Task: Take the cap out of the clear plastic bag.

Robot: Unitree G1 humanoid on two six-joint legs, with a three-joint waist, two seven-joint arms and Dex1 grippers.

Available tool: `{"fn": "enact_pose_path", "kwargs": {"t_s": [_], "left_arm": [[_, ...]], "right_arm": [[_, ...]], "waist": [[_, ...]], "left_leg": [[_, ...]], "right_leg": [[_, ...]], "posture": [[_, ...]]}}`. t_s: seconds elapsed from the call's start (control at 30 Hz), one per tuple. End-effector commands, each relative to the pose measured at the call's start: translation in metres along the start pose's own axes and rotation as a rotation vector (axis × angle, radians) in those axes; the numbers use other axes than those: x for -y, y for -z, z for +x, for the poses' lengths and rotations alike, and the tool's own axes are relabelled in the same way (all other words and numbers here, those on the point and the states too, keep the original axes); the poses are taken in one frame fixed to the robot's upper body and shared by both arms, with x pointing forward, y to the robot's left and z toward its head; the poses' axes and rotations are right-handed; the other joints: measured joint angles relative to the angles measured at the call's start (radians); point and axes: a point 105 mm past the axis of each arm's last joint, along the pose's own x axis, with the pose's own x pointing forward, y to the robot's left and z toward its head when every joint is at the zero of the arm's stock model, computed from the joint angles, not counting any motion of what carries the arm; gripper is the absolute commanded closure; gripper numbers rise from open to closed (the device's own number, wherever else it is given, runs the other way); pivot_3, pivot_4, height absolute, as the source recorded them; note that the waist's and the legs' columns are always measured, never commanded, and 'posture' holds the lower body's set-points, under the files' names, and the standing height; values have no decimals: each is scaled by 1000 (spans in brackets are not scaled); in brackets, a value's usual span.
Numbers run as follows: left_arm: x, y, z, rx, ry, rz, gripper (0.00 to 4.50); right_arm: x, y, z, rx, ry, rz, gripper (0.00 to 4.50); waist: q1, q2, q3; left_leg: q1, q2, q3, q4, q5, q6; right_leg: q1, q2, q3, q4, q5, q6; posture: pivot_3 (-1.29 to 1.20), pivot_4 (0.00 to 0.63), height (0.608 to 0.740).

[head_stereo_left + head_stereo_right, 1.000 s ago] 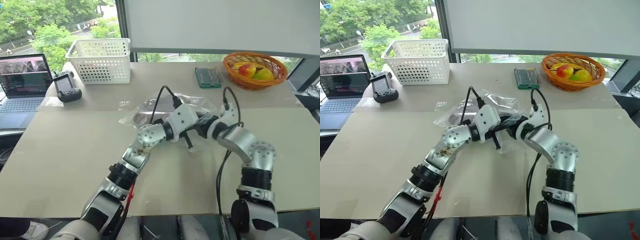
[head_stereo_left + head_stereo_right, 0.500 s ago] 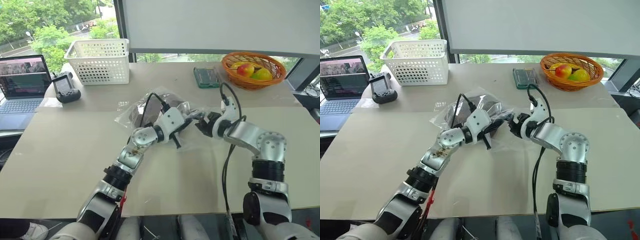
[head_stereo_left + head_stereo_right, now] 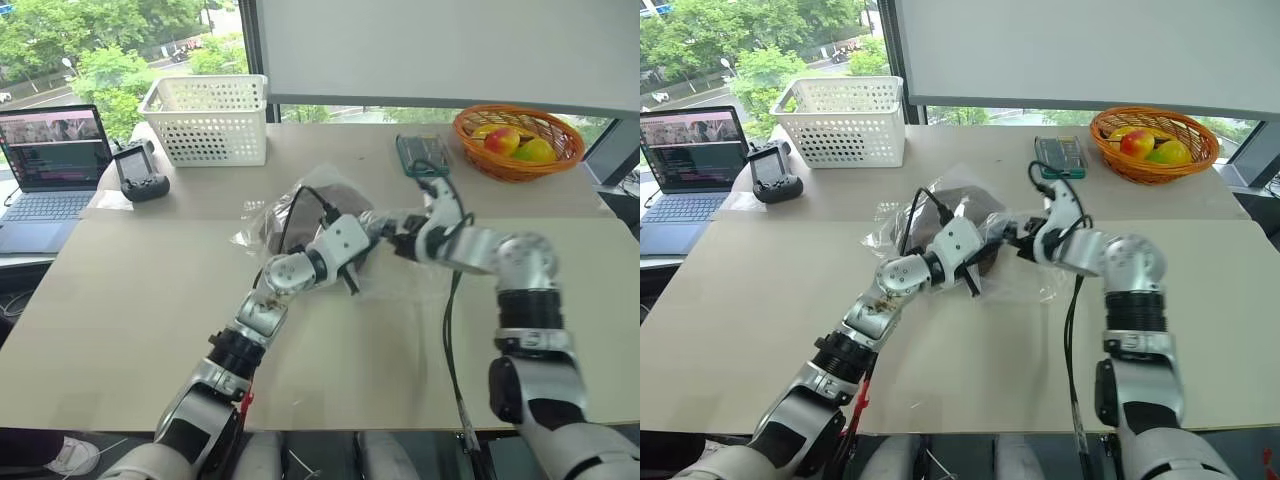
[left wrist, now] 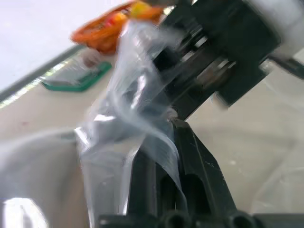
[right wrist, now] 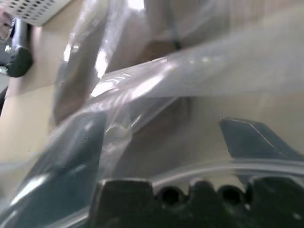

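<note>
An office: laptop [image 3: 55, 150] on a table [image 3: 130, 300] by windows [image 3: 120, 40].

table [image 3: 120, 300] | white basket [image 3: 208, 120] | fruit basket [image 3: 520, 140] | laptop [image 3: 55, 165] | clear plastic bag [image 3: 290, 205]

right gripper [image 5: 161, 142] with fingers spread wide, glossy clear plastic bag [image 5: 142, 85] draped across them, brown cap [image 5: 161, 118] behind the film.

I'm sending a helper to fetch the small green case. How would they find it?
Look at the far side of the tan table, near the window. The green case lies flat beside the orange fruit basket: the only flat, green, rectangular thing there.
</note>
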Motion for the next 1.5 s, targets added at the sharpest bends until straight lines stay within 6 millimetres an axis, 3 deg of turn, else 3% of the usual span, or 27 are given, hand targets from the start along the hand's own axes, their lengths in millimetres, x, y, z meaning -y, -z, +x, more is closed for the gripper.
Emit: {"fn": "enact_pose_path", "kwargs": {"t_s": [0.03,0.17,0.23,0.53,0.7,0.87,1.03,1.33,1.5], "left_arm": [[-35,-32,0,113,-124,-1,4500],[-30,-39,10,145,-97,-5,4500],[-28,-43,14,160,-86,-3,4500],[-19,-49,21,183,-24,3,4500],[-16,-57,22,202,-11,3,4500],[-17,-61,22,209,-12,3,4500],[-7,-69,27,224,8,-4,4500],[-1,-76,26,228,8,-33,4500],[6,-77,22,224,10,-56,4500]], "right_arm": [[-17,16,-54,-146,-103,-214,26],[-7,60,-82,-348,-28,-423,26],[-4,71,-87,-381,-22,-450,26],[-44,6,-86,29,-312,-187,26],[-29,-3,-80,76,-260,-39,26],[-12,-2,-50,110,-138,92,26],[-16,11,-3,125,-84,196,26],[-23,26,42,116,-65,242,26],[-17,32,70,111,-12,244,26]], "waist": [[8,0,0],[12,0,0],[12,0,0],[-8,0,0],[6,0,0],[9,0,0],[-4,1,0],[-7,1,-1],[-13,2,-1]], "left_leg": [[0,1,-1,0,0,0],[0,0,-1,0,-1,2],[0,0,0,1,-1,2],[1,0,0,2,0,3],[-1,0,0,1,0,3],[-1,0,1,1,0,3],[-1,0,1,1,0,3],[-1,0,1,1,0,3],[-1,0,1,1,0,3]], "right_leg": [[1,1,-1,0,0,0],[2,0,-1,-7,0,0],[3,0,-1,-7,1,0],[3,1,2,-7,4,1],[3,0,0,-9,4,1],[3,0,1,-9,4,1],[2,1,2,-8,4,1],[2,1,1,-8,4,1],[2,1,1,-7,4,1]], "posture": [[0,150,740],[0,150,740],[0,150,740],[0,150,740],[0,150,740],[0,150,740],[0,150,740],[0,150,740],[0,150,740]]}}
